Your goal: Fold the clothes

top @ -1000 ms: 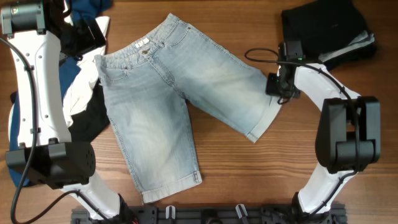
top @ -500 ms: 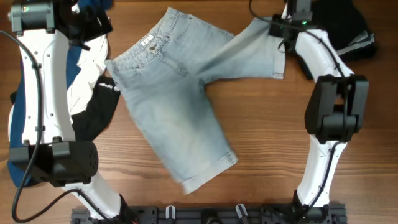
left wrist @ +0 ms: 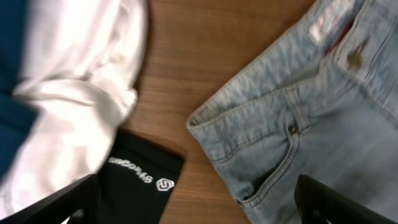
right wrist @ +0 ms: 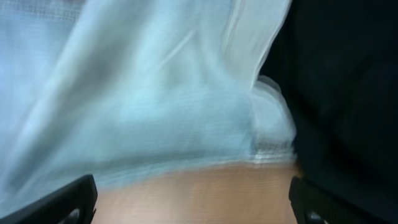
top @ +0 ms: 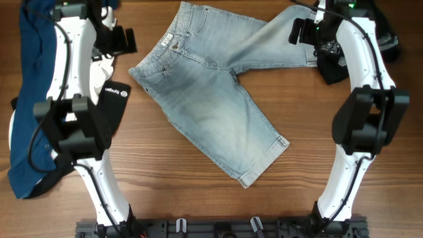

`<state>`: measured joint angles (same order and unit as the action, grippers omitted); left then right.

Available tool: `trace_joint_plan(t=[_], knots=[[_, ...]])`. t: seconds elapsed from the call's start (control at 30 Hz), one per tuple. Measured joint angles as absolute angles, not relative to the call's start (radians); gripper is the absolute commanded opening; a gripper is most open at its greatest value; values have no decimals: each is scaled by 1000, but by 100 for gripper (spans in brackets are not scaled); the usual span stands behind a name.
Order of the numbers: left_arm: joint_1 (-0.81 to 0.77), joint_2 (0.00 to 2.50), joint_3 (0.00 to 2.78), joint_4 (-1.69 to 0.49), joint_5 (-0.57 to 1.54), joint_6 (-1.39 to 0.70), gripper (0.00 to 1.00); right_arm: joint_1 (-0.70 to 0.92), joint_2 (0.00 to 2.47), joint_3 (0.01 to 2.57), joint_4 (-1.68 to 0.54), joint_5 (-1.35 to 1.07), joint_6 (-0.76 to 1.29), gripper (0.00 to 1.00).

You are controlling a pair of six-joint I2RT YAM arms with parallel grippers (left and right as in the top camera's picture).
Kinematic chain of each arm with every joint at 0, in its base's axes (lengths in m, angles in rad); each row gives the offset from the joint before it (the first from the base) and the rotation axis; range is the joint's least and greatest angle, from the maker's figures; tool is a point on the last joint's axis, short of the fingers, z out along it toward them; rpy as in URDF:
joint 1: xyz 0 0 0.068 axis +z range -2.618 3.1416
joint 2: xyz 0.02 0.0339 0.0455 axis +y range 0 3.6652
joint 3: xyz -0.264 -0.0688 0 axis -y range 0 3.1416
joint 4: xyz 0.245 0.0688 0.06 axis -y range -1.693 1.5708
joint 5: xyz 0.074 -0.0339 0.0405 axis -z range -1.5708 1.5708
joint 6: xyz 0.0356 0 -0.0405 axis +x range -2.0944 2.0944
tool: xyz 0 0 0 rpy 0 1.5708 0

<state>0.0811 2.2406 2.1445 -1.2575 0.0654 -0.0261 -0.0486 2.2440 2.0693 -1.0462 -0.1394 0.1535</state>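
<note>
The light-blue denim jeans (top: 211, 99) lie flat, waistband (top: 173, 41) at the far middle. One leg runs to the near right; the other stretches right to its hem (top: 309, 46). My right gripper (top: 317, 49) hovers at that hem, open and holding nothing. In the right wrist view the blurred denim (right wrist: 143, 93) lies ahead of the right gripper (right wrist: 196, 205), with bare wood between the fingers. My left gripper (top: 124, 43) is open above the waistband's left corner (left wrist: 211, 121). The left gripper (left wrist: 199, 208) spans bare wood between the denim and a black logo garment (left wrist: 140, 180).
A pile on the left holds a white garment (top: 99, 66), the black one with the white logo (top: 114, 99) and a navy one (top: 30, 99). Another black garment (top: 380, 33) lies at the far right, touching the jeans' hem (right wrist: 342, 81).
The right gripper dragged the leg hem toward the far edge, swinging the jeans round, then opened and let it go. The left arm shifted right toward the waistband.
</note>
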Motion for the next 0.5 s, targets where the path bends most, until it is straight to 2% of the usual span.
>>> trace_joint_plan(t=[0.27,0.5], knots=[[81,2419,2144,-1290,145,88,99,-47,2181,2082,-1101,-242,156,100],[81,2418,2125,-1232,175,92,83,-45,2181,2082,-1104,-247,156,100]])
